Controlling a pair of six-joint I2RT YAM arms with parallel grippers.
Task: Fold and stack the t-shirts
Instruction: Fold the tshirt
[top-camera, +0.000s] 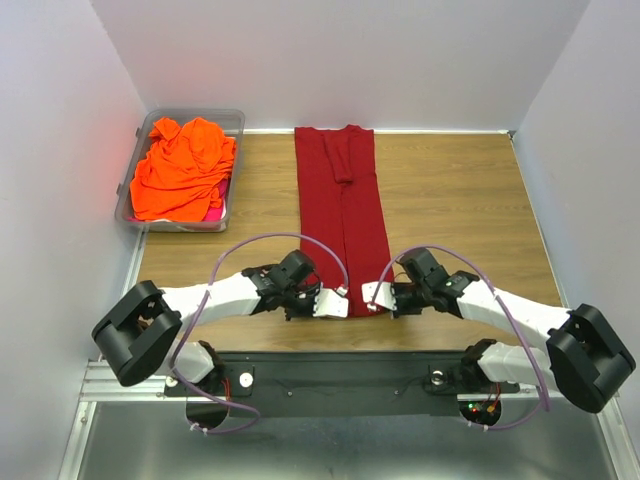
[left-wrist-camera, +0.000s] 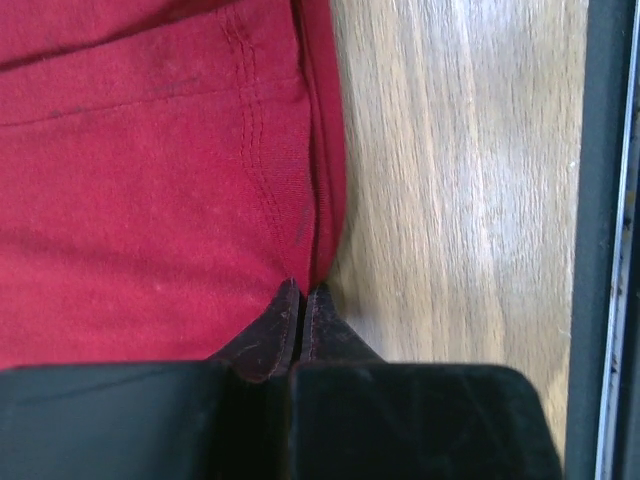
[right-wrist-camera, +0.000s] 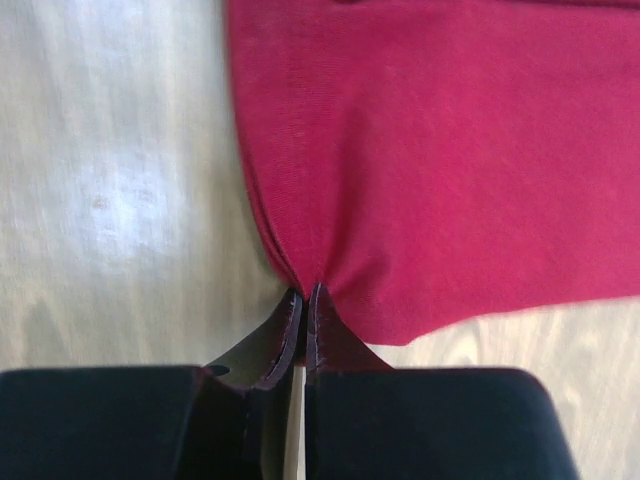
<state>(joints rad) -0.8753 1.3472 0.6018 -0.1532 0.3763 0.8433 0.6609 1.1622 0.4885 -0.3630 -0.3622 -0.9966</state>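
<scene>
A dark crimson t-shirt (top-camera: 343, 205) lies folded into a long narrow strip down the middle of the table, collar end at the far side. My left gripper (top-camera: 335, 304) is shut on its near left corner; the left wrist view shows the cloth (left-wrist-camera: 150, 200) pinched at the tips (left-wrist-camera: 303, 290). My right gripper (top-camera: 376, 296) is shut on its near right corner, the cloth (right-wrist-camera: 440, 170) pinched at the tips (right-wrist-camera: 305, 292). An orange t-shirt (top-camera: 182, 168) lies crumpled in the bin, with a bit of magenta fabric (top-camera: 213, 213) under it.
A clear grey plastic bin (top-camera: 232, 120) stands at the far left corner of the wooden table (top-camera: 460, 200). White walls close in the table on three sides. A black mounting rail (top-camera: 340, 375) runs along the near edge.
</scene>
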